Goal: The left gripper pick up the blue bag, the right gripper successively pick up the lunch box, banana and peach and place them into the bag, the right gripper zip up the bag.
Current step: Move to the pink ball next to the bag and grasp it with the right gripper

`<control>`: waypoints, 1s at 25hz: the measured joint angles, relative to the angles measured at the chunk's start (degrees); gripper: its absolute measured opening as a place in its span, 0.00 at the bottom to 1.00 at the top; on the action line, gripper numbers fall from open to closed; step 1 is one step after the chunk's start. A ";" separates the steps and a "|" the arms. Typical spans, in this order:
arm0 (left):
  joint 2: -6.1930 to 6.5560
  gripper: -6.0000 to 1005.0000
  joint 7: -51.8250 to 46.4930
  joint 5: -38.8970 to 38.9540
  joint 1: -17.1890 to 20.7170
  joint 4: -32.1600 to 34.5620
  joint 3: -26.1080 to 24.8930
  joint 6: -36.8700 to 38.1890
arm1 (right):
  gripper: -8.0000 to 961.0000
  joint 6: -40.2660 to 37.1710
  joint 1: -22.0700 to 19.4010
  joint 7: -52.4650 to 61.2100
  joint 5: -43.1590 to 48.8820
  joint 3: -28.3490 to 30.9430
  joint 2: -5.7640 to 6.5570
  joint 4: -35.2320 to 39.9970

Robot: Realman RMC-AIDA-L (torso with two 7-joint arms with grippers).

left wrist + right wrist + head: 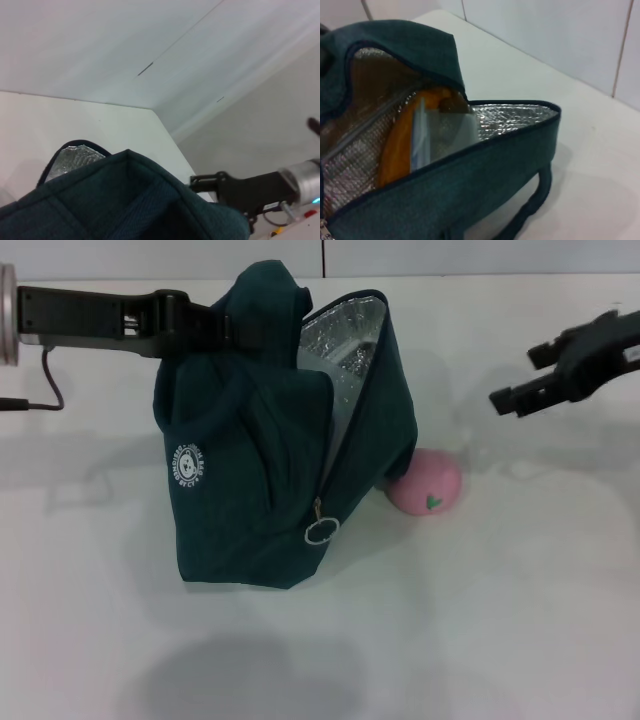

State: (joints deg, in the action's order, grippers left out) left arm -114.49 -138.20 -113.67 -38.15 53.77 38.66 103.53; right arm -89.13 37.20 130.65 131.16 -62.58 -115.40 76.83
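The blue bag (270,470) stands on the white table, its mouth open and the silver lining (345,340) showing. My left gripper (225,328) is shut on the bag's top fabric and holds it. In the right wrist view the banana (395,150) and the clear lunch box (442,132) lie inside the open bag (485,175). The pink peach (426,483) sits on the table against the bag's lower right side. My right gripper (520,375) is open and empty, above the table up and to the right of the peach.
The bag's ring zipper pull (322,531) hangs at its front lower edge, and the white round logo (188,465) faces me. A cable (45,380) hangs from the left wrist. The table (520,620) is white; a tiled wall stands behind.
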 joint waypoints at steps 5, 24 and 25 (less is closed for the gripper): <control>0.23 0.04 0.89 0.00 -0.91 -2.10 0.13 -0.19 | 0.88 2.80 2.41 -1.05 -0.75 -1.48 -0.14 -8.14; 0.65 0.04 1.73 -0.33 -1.79 -2.44 0.43 -0.71 | 0.88 13.27 9.77 -4.33 -3.83 -10.68 -0.14 -25.00; 0.66 0.04 1.72 -0.34 -1.89 -2.44 0.44 -0.70 | 0.88 13.44 10.06 -4.34 -3.71 -10.73 -0.15 -25.43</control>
State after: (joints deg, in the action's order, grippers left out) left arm -113.83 -136.48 -114.01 -40.04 51.32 39.10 102.83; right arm -75.70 47.26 126.30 127.45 -73.31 -115.55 51.40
